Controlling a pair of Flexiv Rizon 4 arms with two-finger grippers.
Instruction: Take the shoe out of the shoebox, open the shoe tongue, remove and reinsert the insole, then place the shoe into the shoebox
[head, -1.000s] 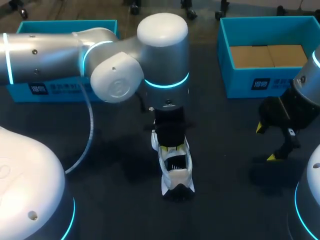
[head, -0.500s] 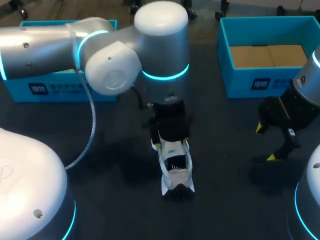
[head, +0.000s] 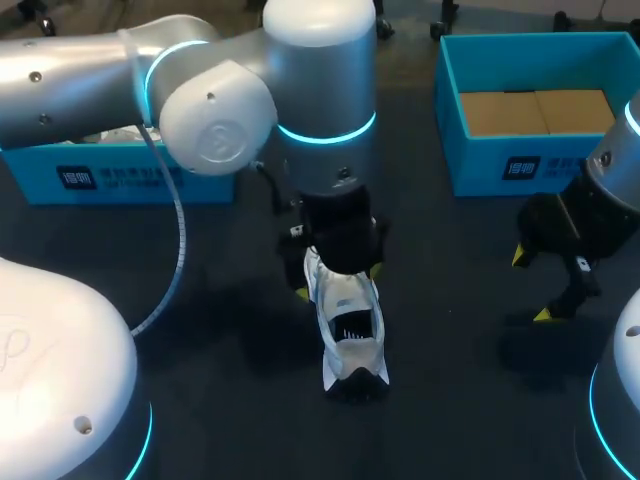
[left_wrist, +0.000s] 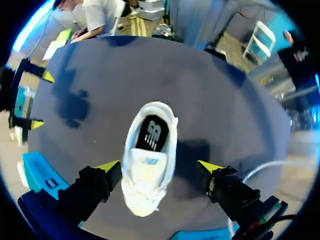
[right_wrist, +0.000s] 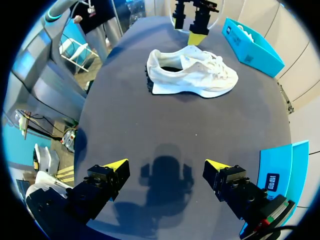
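Dark table (head: 460, 345), shoe (left_wrist: 148, 160) between parted left pincer (left_wrist: 159, 167)

A dark table (head: 450, 400) bears brown cardboard (head: 535, 110) toward its far right corner.

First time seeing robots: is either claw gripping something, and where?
Nothing is held. The left gripper straddles the shoe, open; the right gripper hangs open elsewhere.

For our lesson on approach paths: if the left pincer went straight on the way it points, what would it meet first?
Probably the white shoe: the left pincer points down at it, open fingers either side.
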